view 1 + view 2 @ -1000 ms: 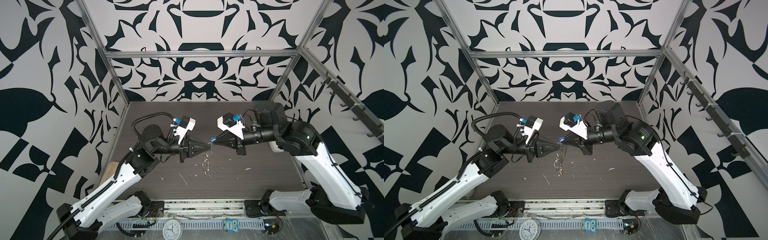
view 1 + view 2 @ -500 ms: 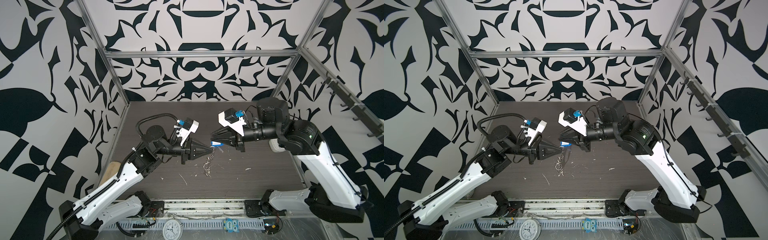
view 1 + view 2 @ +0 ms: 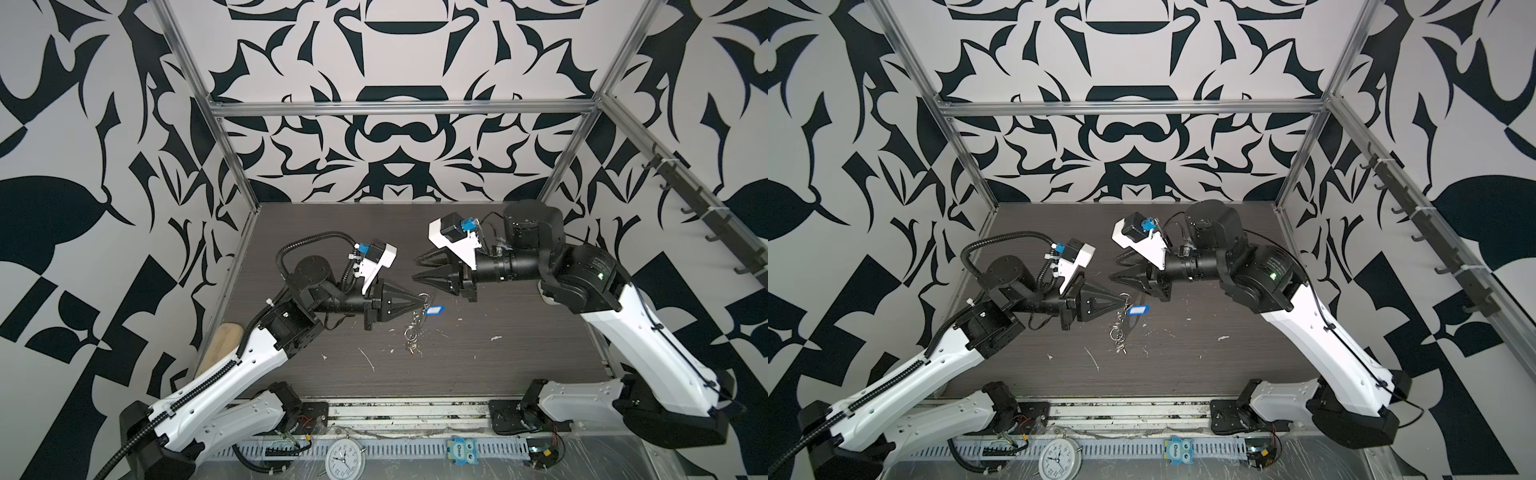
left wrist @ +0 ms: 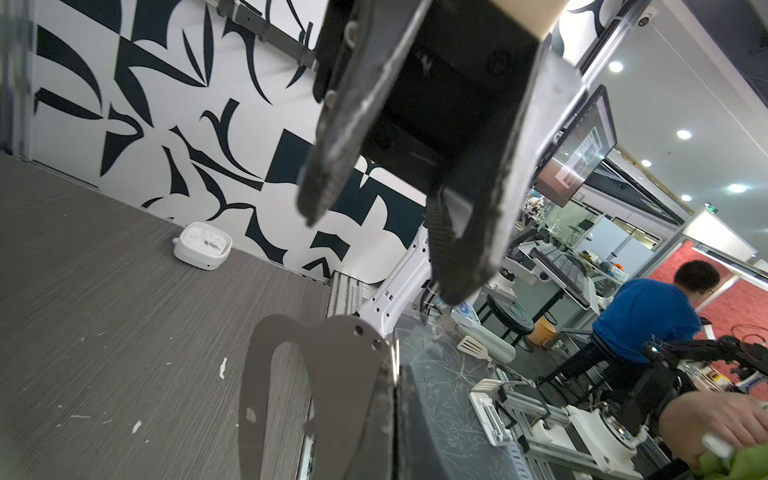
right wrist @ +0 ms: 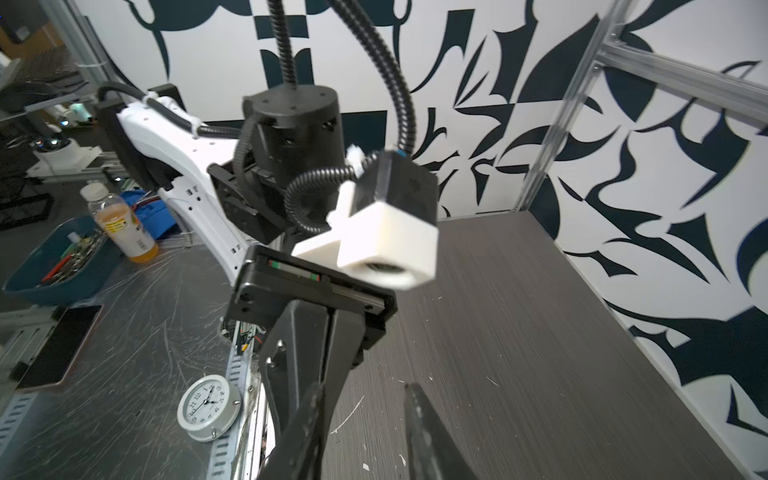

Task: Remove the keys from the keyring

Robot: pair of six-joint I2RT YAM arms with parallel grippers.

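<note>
In both top views my left gripper [image 3: 419,301] [image 3: 1122,301] is shut on the top ring of the keyring [image 3: 411,336] [image 3: 1118,332]. The thin silvery chain hangs from its tip well above the dark table [image 3: 519,365]. A blue key [image 3: 433,310] [image 3: 1138,310] hangs right beside that top ring, just past the left fingertips. My right gripper [image 3: 414,269] [image 3: 1112,269] is open a short way above and to the right, holding nothing. In the left wrist view my left gripper [image 4: 392,353] is shut and the keyring is hidden. In the right wrist view my right gripper [image 5: 365,388] stands open over bare table.
White scuff marks [image 3: 368,359] dot the table. A round clock [image 3: 344,457] [image 5: 208,405] and a blue owl figure [image 3: 459,446] sit on the front rail. A small white clock [image 4: 202,245] stands by the right wall. A wooden piece [image 3: 220,345] leans at the left edge.
My right gripper opened, let go of the blue key and moved only a little. The blue key dropped to hang by the left gripper's tip. The left gripper stayed shut.
</note>
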